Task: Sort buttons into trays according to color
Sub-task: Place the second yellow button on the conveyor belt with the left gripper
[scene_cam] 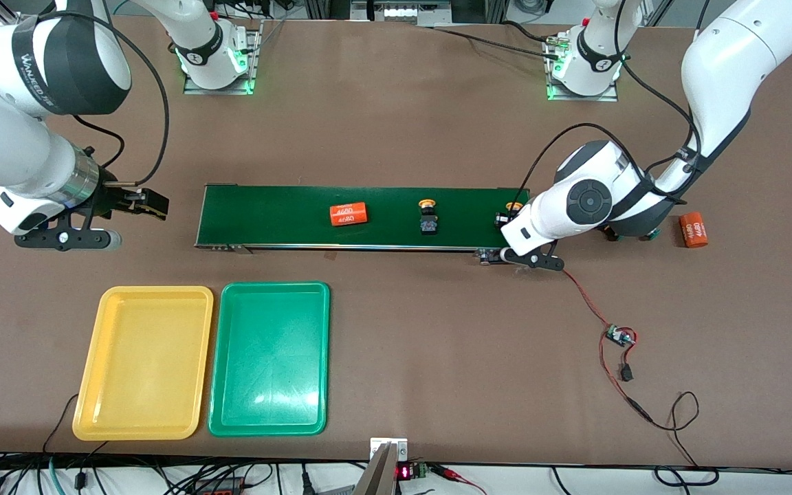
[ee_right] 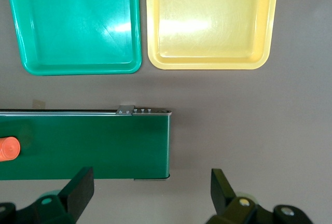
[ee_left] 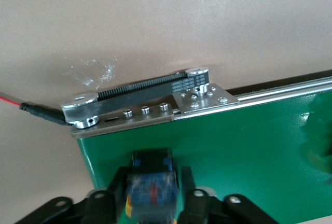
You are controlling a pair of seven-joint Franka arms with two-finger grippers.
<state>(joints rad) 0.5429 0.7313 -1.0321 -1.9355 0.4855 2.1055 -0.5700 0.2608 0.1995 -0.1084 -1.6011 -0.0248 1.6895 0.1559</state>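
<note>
Clock directions are read on the front view, with 12 o'clock toward the arms' bases.

1. Left end effector (ee_left: 151, 176): it is positioned low over the 3 o'clock end of the conveyor belt (scene_cam: 286, 213). A button (ee_left: 150, 161) with a yellow-orange cap is seen within it, on or just above the belt surface. This button is being released.
2. Right end effector (ee_right: 150, 193): it is released, with the jaws spread wide and nothing between them. It is held over the worktop (scene_cam: 403, 124) at 9 o'clock of the belt, and this arm is judged to be waiting.
3. Second button (scene_cam: 428, 218): it also has a yellow-orange cap and is stood on the belt at 9 o'clock of the first, well apart from it.
4. Orange cylinder (scene_cam: 348, 214): it lies on the belt at 9 o'clock of the second button. A like cylinder (scene_cam: 693, 229) lies on the worktop at 3 o'clock of the belt. Neither is to be sorted.
5. Trays: the green tray (scene_cam: 269, 357) is placed at 7 o'clock of the belt, with the yellow tray (scene_cam: 141, 357) just beside it at its 9 o'clock. Both are empty.
6. Progress: no button has been sorted. The two visible buttons are judged to be destined for the yellow tray. No green-capped button is plainly shown.
</note>
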